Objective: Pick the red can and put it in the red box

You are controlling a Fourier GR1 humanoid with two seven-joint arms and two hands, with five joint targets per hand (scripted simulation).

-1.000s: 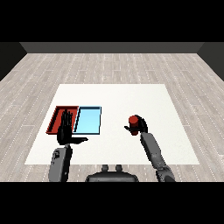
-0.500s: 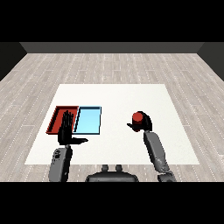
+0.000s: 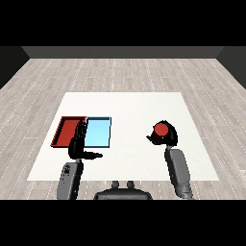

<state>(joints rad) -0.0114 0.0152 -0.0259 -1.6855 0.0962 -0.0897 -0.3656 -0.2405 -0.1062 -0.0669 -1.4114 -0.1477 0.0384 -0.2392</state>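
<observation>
The right hand is curling its fingers round the red can, so it should be carrying it level leftward toward the red tray.

Two grey cylindrical forearms (smooth, tapering slightly) end in black hands, left hand and right hand.

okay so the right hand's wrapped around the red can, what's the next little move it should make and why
Probably keep the can lifted and start carrying it left toward the red tray. The right hand already curls round the can, which is held up over the table's right side, while the red tray lies far left, beyond the blue tray. The left hand hovers open over the trays' near edge and may need to move aside.
</observation>
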